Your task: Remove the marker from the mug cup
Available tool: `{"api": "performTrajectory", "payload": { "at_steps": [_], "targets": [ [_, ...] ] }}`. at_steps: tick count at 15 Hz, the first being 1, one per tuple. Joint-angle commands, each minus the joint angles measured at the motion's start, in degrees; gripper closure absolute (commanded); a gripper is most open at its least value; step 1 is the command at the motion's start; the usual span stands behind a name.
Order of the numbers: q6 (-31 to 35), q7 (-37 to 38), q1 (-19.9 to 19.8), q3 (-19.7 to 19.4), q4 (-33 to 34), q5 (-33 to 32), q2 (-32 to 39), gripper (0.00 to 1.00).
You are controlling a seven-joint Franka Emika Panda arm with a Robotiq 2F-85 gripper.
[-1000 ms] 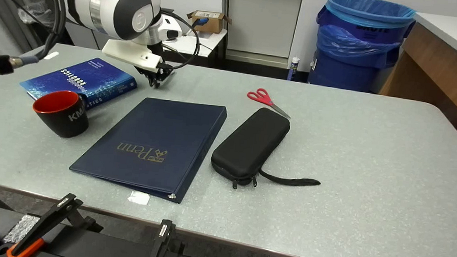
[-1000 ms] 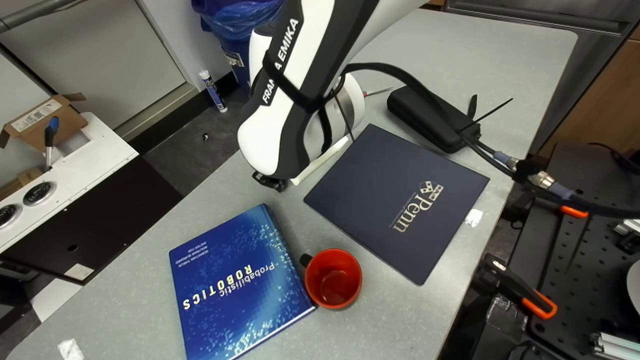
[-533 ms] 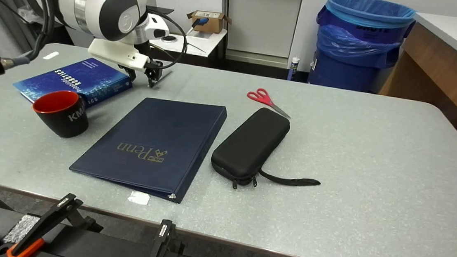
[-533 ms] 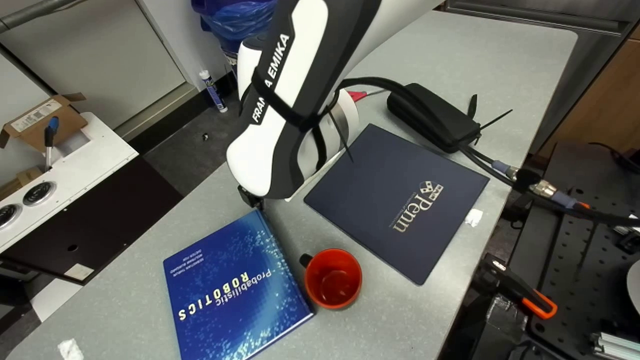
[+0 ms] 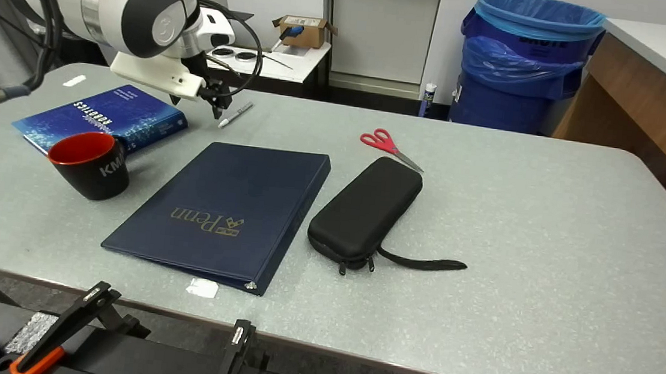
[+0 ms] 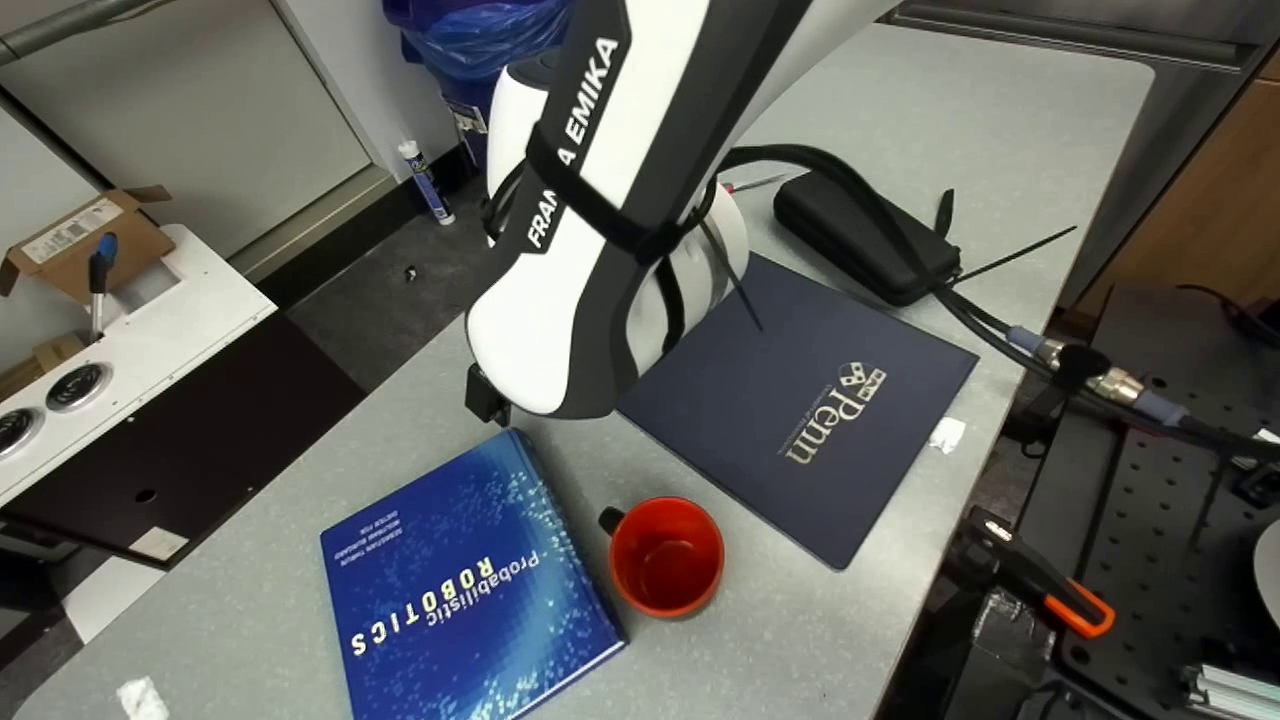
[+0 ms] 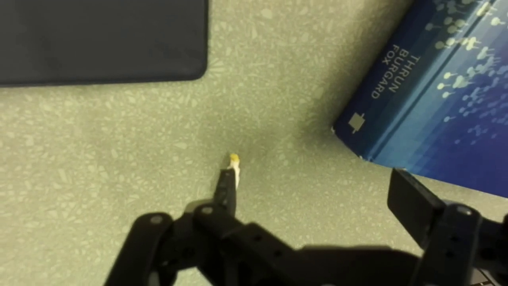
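A thin, pale marker [image 5: 235,114] lies on the table behind the folder in an exterior view. My gripper [image 7: 313,174] stands open low over the table, its jaws wide apart with bare tabletop between them. In the wrist view the yellow-ended tip of the marker [image 7: 235,162] pokes out beyond the left finger, which hides the rest. The black mug cup [image 5: 93,172] with a red inside sits upright, nearer the front; no marker can be made out inside the mug cup [image 6: 668,560]. It is outside the wrist view.
A blue book [image 6: 470,590] lies by the mug, its corner close to my right finger; I cannot tell if they touch. The dark blue folder [image 5: 222,207], a black zip pouch [image 5: 367,211] and red-handled scissors [image 5: 388,145] lie on the table.
The gripper has opened and moved left in an exterior view, leaving the marker lying in plain sight on the table. The blue book has slid slightly. The mug has stayed put.
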Motion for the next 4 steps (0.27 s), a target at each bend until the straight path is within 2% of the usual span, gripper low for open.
{"api": "performTrajectory", "payload": {
  "at_steps": [1,4],
  "targets": [
    [-0.03,1.49,-0.41,0.32,0.04,-1.69,0.06,0.00],
    [-0.03,1.49,-0.40,0.31,0.09,-1.70,0.40,0.00]
  ]
}}
